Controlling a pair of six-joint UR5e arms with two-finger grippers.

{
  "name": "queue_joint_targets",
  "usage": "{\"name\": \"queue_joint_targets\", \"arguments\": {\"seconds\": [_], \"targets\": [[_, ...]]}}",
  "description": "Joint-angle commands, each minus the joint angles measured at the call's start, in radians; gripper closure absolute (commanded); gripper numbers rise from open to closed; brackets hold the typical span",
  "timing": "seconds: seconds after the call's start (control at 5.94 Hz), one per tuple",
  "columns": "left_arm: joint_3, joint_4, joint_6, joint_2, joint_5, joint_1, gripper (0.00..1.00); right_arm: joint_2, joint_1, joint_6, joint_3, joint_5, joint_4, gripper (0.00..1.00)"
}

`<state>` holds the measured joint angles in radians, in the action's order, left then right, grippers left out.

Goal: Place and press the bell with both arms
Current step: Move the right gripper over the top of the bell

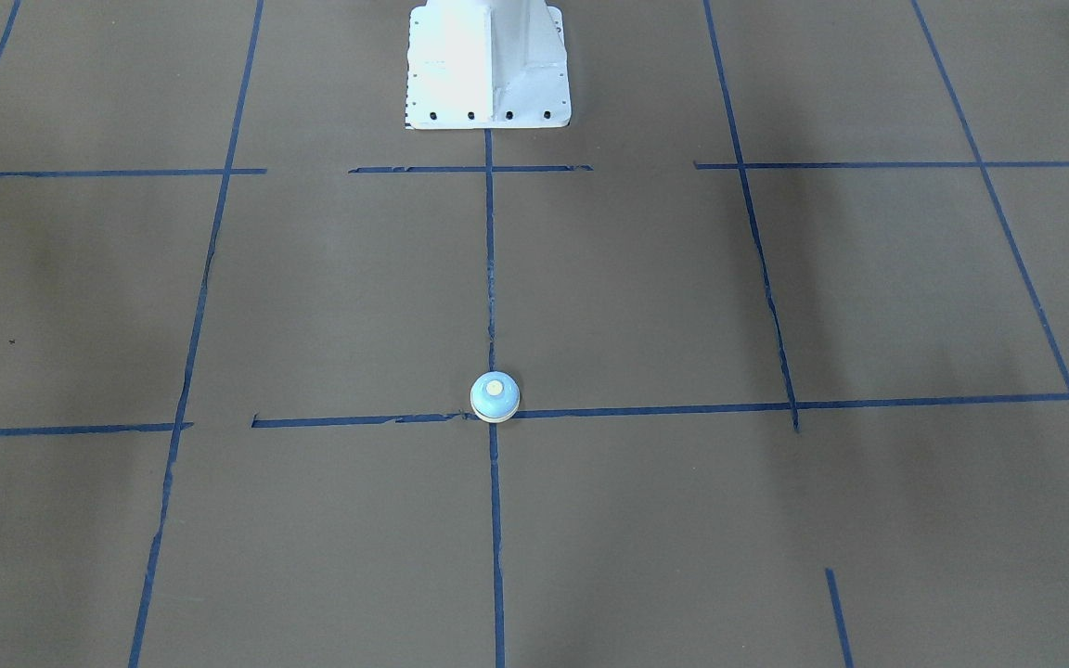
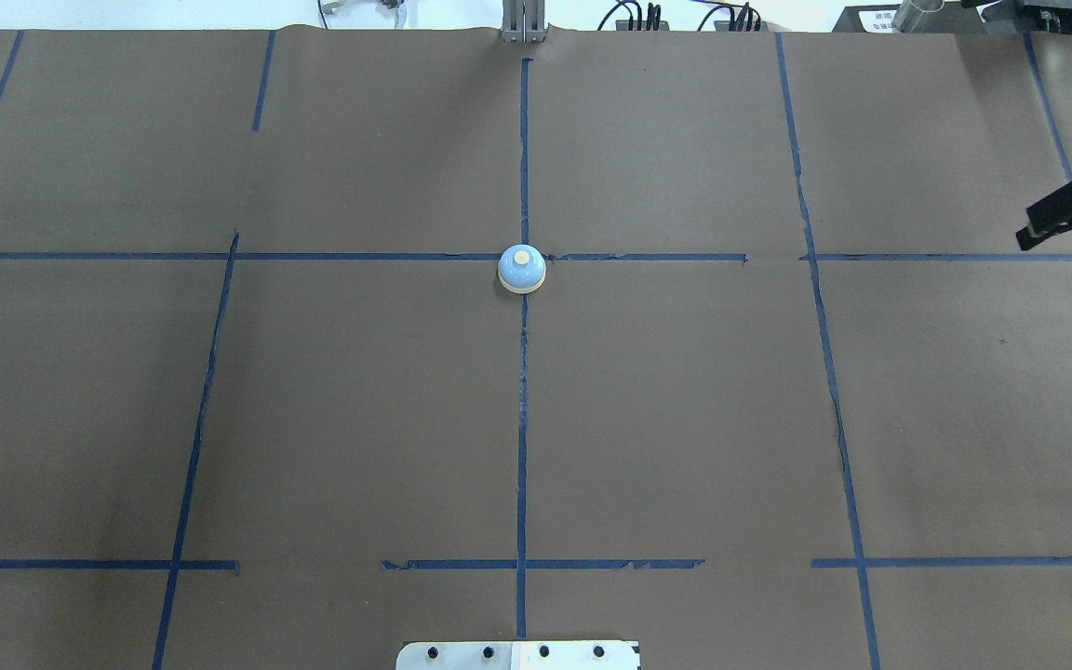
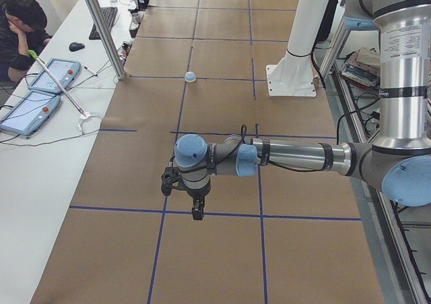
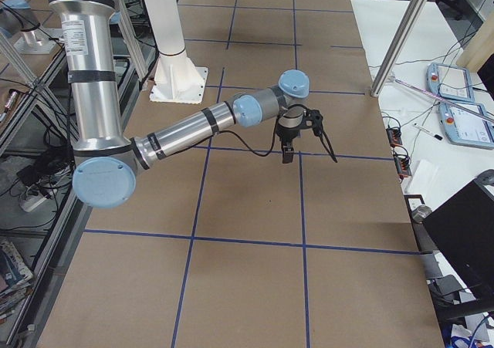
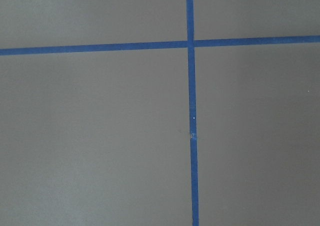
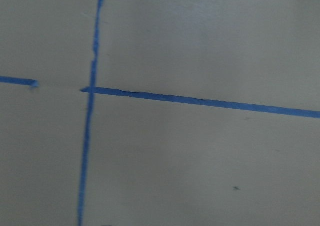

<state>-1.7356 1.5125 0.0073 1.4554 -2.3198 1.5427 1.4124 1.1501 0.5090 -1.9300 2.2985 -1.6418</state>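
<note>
Brown-papered table was marked with a blue tape grid. The bell sat upright on the centre tape crossing, with nothing touching it. The left gripper and right gripper hung over opposite table ends, well apart from it. Couldn't tell whether either pincer was released or clenched.

bell — light-blue dome, cream button and rim | upright | on tape crossing

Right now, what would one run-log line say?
bell upright on tape crossing, untouched | left gripper away | right gripper away
</note>
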Motion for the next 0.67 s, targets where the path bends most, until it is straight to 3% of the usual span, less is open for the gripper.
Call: {"name": "queue_joint_targets", "arguments": {"seconds": [0.0,0.17,0.5], "targets": [[-0.002,0.0,-0.001,-0.001,-0.001,0.0,0.0,-0.242,-0.265,0.354,0.04,-0.128,-0.003,0.01],[-0.005,0.0,-0.001,-0.001,-0.003,0.0,0.0,-0.382,-0.367,0.508,0.119,-0.211,-0.003,0.01],[-0.004,0.0,-0.001,-0.003,-0.03,0.0,0.0,-0.704,-0.47,0.649,0.43,-0.325,-0.003,0.04]]}}
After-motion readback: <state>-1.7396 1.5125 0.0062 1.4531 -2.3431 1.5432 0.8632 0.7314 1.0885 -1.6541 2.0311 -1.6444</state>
